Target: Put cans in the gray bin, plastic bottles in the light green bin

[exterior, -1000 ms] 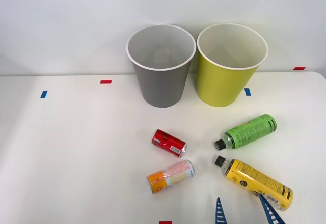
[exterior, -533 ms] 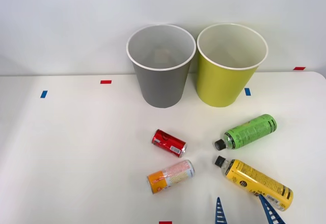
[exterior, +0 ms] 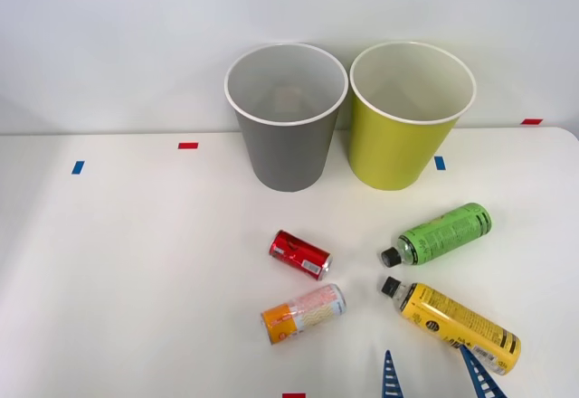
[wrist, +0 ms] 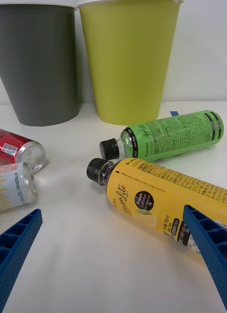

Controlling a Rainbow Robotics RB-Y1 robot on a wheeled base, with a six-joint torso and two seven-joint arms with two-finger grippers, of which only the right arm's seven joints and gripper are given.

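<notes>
Nothing has moved since the earlier frames: the cans, the bottles and the two blue fingertips sit just where they were, so the arm is holding a pause. The right gripper (exterior: 433,373) hangs low at the near edge of the table (exterior: 136,262), its fingers (wrist: 15,244) spread wide and grasping nothing, one of them overlapping the base end of the yellow-label bottle (exterior: 457,323) in both views. No item has been sorted yet; the gray bin (exterior: 286,118) and the light green bin (exterior: 412,116) stand side by side at the back, and what shows of their insides looks bare. The green bottle (exterior: 439,233) lies just beyond the yellow one, both with black caps pointing toward the middle of the table, while the red can (exterior: 299,254) and the orange and pink can (exterior: 303,313) lie on their sides to the left, close together. The step in hand looks like the approach to a first pick, most likely the yellow-label bottle, since the open fingers are nearly astride it. The next move calls for bringing the fingers down around its body and closing across its width, then lifting high enough to clear the light green bin's rim. The bins' floors are hidden, the gripper's body is cut off below the frame, and whether the finger touches the bottle cannot be told.
</notes>
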